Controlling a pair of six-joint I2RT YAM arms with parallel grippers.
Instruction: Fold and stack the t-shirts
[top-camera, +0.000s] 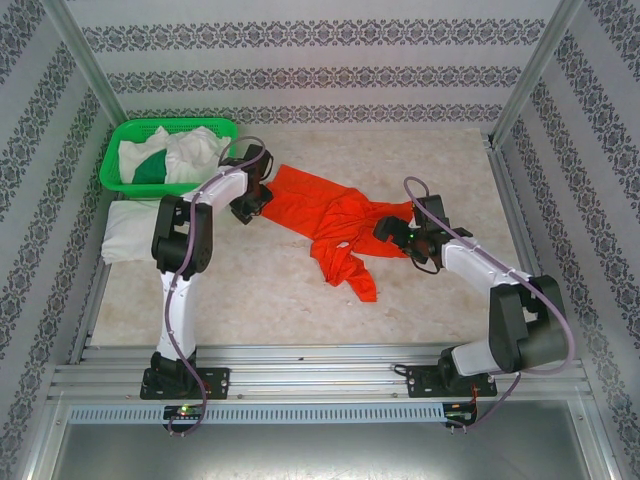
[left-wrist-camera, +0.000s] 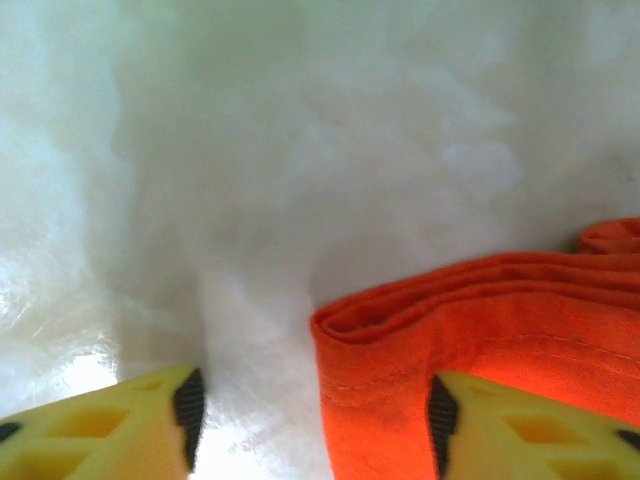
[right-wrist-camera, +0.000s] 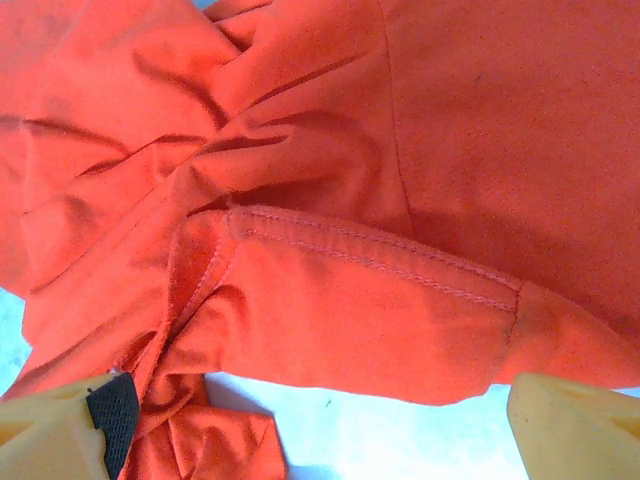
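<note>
**Both claws spread at the edges of the orange-red shirt**

The orange-red t-shirt (top-camera: 335, 225) lies crumpled in the middle of the counter (top-camera: 260, 300), running from far left toward near right. The left claw (top-camera: 252, 205) sits at the shirt's far-left end. In the left wrist view its yellow fingers (left-wrist-camera: 120, 430) are spread, and a folded hem of the shirt (left-wrist-camera: 480, 320) lies between them, against the right-hand finger. The right claw (top-camera: 388, 230) is at the shirt's right edge. In the right wrist view it is also spread wide, with a stitched hem (right-wrist-camera: 380, 260) of bunched cloth just beyond the fingertips (right-wrist-camera: 570, 420).

A green mesh basket (top-camera: 118, 140) stands in the far-left corner. It holds white t-shirts (top-camera: 195, 150) and a dark green one (top-camera: 152, 170). Another white t-shirt (top-camera: 128, 230) lies folded on the counter just near of the basket, at the left edge.
</note>
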